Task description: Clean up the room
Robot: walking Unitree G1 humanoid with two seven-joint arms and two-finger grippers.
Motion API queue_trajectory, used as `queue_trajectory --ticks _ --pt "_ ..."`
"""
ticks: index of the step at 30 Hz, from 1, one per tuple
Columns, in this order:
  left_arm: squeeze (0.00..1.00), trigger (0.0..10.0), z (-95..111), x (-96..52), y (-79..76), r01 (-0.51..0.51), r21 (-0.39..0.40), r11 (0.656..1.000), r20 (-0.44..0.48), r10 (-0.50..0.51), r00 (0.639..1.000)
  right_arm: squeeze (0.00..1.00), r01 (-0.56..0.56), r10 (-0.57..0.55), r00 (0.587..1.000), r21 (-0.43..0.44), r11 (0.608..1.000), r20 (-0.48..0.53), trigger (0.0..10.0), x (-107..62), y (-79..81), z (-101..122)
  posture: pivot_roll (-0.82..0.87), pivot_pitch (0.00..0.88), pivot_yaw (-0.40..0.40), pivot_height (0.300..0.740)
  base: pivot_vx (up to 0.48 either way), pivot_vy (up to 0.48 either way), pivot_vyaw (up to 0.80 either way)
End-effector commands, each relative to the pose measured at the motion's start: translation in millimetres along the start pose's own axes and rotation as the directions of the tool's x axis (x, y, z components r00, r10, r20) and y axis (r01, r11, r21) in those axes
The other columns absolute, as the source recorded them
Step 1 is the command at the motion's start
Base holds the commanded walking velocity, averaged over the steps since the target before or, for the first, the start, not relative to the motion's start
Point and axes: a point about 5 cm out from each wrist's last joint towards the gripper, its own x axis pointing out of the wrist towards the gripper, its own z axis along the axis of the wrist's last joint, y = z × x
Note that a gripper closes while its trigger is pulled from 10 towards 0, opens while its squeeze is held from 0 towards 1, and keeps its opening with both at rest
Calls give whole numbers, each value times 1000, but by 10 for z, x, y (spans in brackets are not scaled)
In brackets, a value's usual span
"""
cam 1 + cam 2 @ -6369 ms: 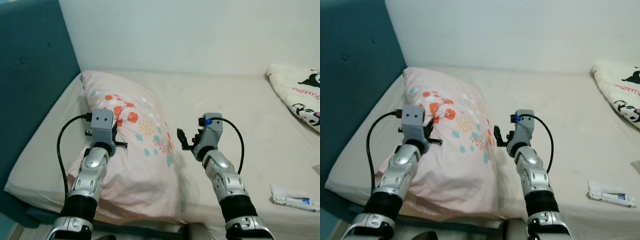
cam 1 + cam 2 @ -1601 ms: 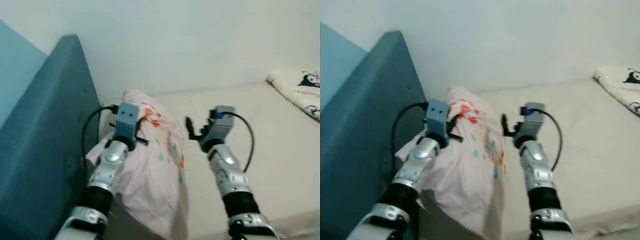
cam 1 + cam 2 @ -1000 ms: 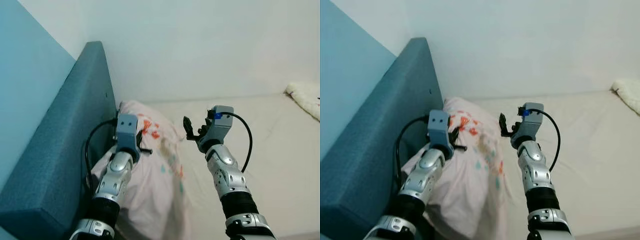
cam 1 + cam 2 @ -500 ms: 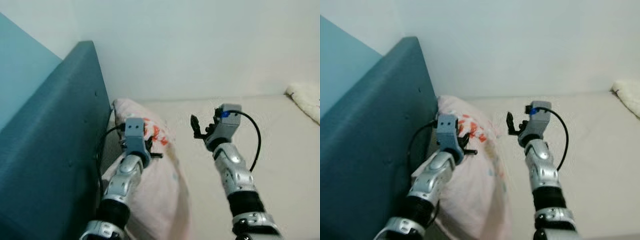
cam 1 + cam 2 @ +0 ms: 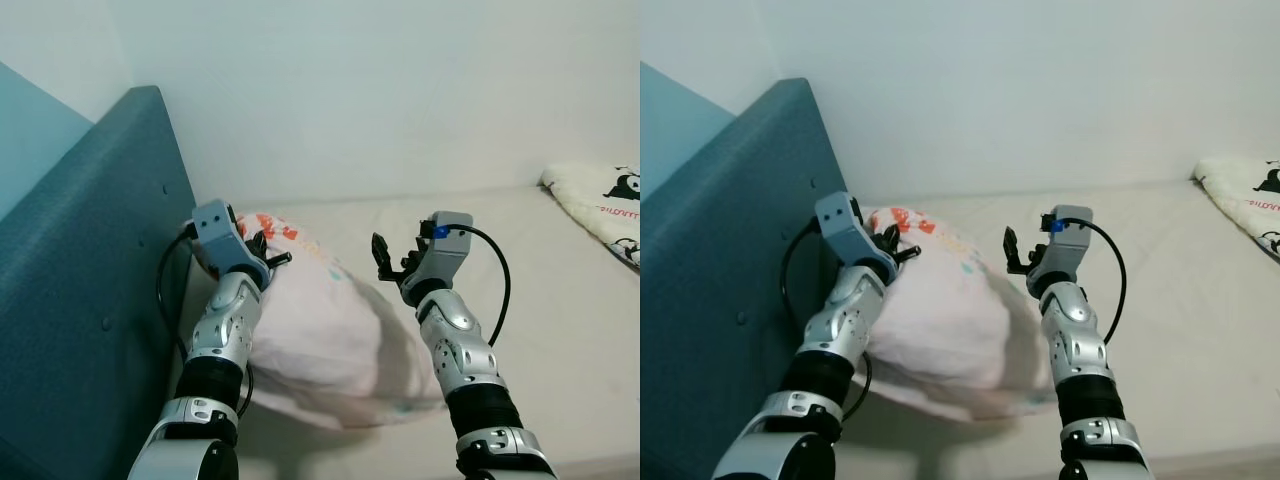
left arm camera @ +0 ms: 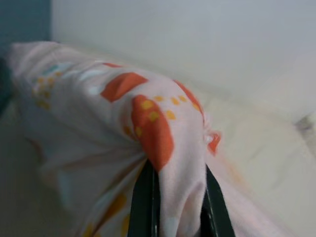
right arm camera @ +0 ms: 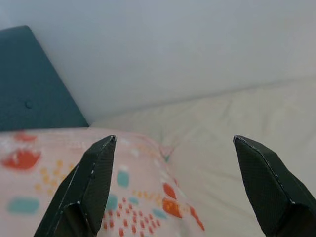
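A pale pink pillow (image 5: 330,340) with orange, teal and yellow spots hangs from my left gripper above the bed by the teal headboard (image 5: 90,290). My left gripper (image 5: 258,252) is shut on a fold of the pillow (image 6: 163,143) at its end nearest the headboard, and the cloth bunches between the two black fingers (image 6: 144,202). My right gripper (image 5: 385,262) hangs open just above the pillow's right side, its fingers (image 7: 94,182) wide apart with nothing between them, the pillow (image 7: 59,182) below.
The cream mattress (image 5: 560,330) stretches to the right. A white blanket with black cartoon figures (image 5: 600,200) lies at the far right edge. A plain white wall (image 5: 380,90) backs the bed.
The pillow has gone from lying on the bed in front of me to hanging from my left gripper beside the headboard. My left gripper has moved up and left with it; the camera has shifted too.
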Motion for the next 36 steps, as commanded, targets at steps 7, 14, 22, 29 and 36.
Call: queue_trajectory --ticks 7,14,22,29,36 --pt "0 10000 -525 -220 679 -164 433 886 -129 241 962 0 -11 11 1000 16 1000 3 10000 -15 33 -1 -172 0 22 740 0 0 0" --pt "0 10000 -583 -270 836 -179 579 795 -141 314 939 0 -1 1 1000 18 1000 -4 10000 -87 11 -44 -200 0 32 740 0 0 0" --pt "0 10000 -842 -500 1133 -218 627 748 -240 452 859 0 11 -11 1000 16 1000 -8 10000 -129 -26 -54 -204 0 28 740 0 0 0" --pt "0 10000 -1083 -785 1387 -245 661 709 -320 562 762 0 1 -1 1000 18 1000 -18 10000 -125 4 -67 -198 0 22 740 0 0 0" --pt "0 10000 -986 -738 1418 -278 651 706 -263 554 790 0 -15 15 1000 20 1000 -19 10000 -124 32 -46 -200 0 14 740 0 0 0"
